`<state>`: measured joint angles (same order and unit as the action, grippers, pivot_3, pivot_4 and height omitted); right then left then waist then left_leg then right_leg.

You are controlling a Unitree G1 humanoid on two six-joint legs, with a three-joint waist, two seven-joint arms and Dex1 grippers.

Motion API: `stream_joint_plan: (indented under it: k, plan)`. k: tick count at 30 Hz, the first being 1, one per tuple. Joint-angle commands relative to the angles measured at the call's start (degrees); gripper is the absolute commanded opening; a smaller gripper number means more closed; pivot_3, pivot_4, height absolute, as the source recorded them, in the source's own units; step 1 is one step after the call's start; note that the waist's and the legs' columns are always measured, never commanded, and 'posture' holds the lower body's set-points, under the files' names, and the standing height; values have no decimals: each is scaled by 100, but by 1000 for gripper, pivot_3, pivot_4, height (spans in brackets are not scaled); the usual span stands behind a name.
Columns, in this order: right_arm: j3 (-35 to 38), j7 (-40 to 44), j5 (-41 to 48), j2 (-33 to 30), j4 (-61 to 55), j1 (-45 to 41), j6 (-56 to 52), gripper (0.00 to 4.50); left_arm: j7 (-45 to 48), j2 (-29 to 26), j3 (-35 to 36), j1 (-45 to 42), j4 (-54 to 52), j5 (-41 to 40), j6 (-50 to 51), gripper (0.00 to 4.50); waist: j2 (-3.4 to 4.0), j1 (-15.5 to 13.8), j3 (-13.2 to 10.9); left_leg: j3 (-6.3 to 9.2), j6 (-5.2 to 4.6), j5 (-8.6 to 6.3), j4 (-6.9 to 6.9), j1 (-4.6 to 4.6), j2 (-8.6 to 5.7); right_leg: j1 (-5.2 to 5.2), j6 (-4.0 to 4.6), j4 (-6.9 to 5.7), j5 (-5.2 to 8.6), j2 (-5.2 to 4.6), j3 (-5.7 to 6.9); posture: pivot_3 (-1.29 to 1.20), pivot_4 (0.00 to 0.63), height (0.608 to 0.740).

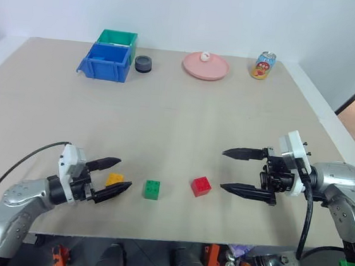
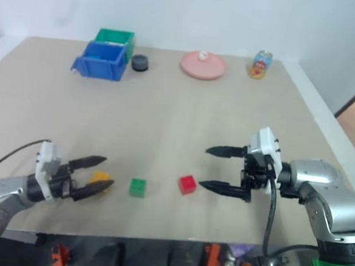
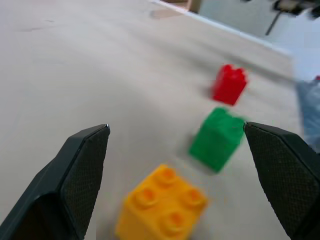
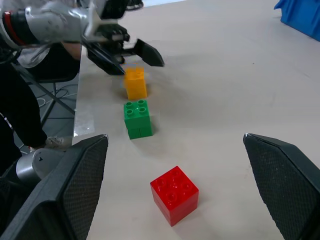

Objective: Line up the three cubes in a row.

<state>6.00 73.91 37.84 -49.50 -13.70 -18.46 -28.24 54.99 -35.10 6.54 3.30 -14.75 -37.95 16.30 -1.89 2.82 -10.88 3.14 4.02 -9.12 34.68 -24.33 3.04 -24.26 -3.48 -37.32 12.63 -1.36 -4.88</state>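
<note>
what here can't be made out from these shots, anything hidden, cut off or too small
- Yellow-orange studded plastic cube: in the head views the open left gripper hides its near side, so contact cannot be judged.
- Small white thing on the pink round plate: too small to identify.
- Drink can: label too small to read.
- Blue plastic bin and green plastic bin: contents hidden by their walls.
- Green studded cube: blurred in the left wrist view.

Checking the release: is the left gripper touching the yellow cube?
Apart. In the left wrist view the open left gripper has both fingers clear of the yellow cube, table showing between.
</note>
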Motion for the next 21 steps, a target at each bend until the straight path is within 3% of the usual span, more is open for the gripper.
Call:
stream_joint_plan:
  k: [1,8,14,21]
  plan:
    - [-47,93,20,47,80,-285,63,4500,-473,-407,745,-39,-913,-1294,1196,4432,3,-8,-1,0,0,0,-3,1,0,0,1,0,1,0,0,0,150,736]
    - [-125,-57,-157,220,237,-351,241,4500,-2216,-208,1662,-573,-17,-1104,1523,4432,0,-10,-3,0,0,0,2,0,-2,0,1,0,1,-1,0,0,150,736]
    - [351,-824,-245,471,800,-385,235,4500,-3003,96,2265,-250,-63,-908,1353,4432,-3,-3,-3,1,0,0,-1,0,-2,0,1,0,1,1,1,0,150,736]
    - [1010,-1920,-256,943,1194,111,253,4500,-3531,487,2150,137,-340,-372,1176,4432,-11,-26,-1,4,5,-3,0,1,-6,8,-1,6,2,0,-1,0,150,736]
